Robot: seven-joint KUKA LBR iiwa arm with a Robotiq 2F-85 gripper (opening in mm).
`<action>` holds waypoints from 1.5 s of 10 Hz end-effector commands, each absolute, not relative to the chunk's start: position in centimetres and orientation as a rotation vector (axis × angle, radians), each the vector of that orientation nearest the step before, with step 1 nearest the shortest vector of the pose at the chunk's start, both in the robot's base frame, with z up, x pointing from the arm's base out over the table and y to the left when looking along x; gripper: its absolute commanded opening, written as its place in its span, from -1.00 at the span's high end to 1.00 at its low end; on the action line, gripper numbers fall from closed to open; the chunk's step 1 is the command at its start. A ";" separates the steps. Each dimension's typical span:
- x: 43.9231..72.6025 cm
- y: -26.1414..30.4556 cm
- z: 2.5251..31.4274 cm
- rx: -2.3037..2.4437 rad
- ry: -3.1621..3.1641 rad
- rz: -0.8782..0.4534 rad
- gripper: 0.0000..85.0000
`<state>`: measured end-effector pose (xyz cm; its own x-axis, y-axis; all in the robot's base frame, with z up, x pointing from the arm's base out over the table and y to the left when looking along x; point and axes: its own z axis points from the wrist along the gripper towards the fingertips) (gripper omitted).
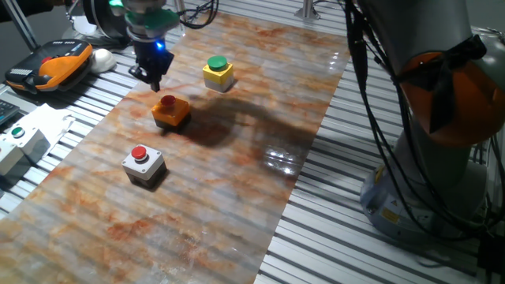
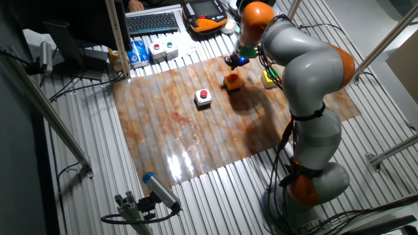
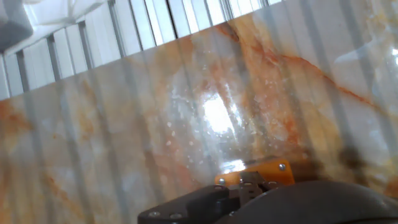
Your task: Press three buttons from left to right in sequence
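Pincer (image 1: 154, 81) just above orange button (image 1: 170, 110)

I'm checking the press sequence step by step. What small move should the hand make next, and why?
Probably a short descent onto the orange button box. The hand hangs just above and slightly behind its red cap, apparently not yet touching, while the grey box lies to one side and the yellow box to the other.

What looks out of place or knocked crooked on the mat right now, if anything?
Nothing stands out. The grey button box, orange button box and yellow button box all sit upright on the marbled mat, spaced in a diagonal row. The gripper hangs just above the orange one. No spills or damage show.
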<state>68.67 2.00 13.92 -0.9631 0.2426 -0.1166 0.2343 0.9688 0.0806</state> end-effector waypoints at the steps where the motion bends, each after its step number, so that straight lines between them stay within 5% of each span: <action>1: 68.9 2.8 14.2 0.385 2.991 0.091 1.00; 15: 65.9 15.7 14.8 0.630 2.937 0.004 1.00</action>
<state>65.82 15.76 14.81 -0.9032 0.4079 -0.1334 0.4076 0.9126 0.0310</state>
